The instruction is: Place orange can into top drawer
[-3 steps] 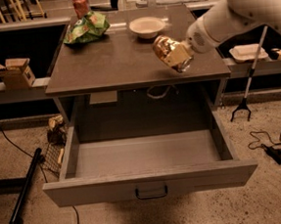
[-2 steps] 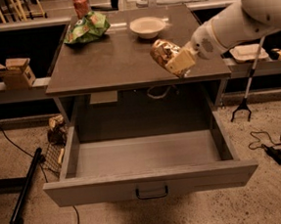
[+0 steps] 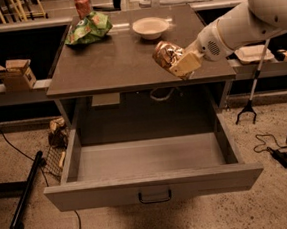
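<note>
Gripper carried orange can left, above tabletop; top drawer open.

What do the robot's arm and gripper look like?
The arm is smooth white, with thick rounded links and a small dotted grille near the wrist. The gripper, over the table front edge at the orange can, has pale tan fingers.

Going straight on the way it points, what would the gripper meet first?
Holding the orange can, the gripper points toward the picture's left, slightly down. It would probably meet the tabletop near its front edge, but depth is unclear.
</note>
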{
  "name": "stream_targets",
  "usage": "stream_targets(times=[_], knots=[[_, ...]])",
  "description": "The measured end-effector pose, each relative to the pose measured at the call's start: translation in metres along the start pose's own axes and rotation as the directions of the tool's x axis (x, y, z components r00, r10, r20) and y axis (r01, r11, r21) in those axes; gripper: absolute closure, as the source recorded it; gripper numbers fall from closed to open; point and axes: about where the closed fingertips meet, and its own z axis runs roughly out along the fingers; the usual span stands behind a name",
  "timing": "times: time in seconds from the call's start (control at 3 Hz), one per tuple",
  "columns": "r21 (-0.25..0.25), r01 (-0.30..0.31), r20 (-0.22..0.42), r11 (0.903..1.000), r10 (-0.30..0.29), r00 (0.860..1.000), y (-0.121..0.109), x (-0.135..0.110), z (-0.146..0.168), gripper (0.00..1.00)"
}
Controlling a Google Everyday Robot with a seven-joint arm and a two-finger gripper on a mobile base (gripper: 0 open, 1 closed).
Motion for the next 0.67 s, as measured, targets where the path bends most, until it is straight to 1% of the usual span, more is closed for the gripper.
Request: stream_targets(times=[0.33,0.67], knots=[[0.008,0.041,-0.047,0.9991,-0.041,0.998,0.016,0.019,0.001,1.00],[0.033,0.081,-0.102,0.9961,-0.077,0.992,0.048,0.057,-0.002,1.00]])
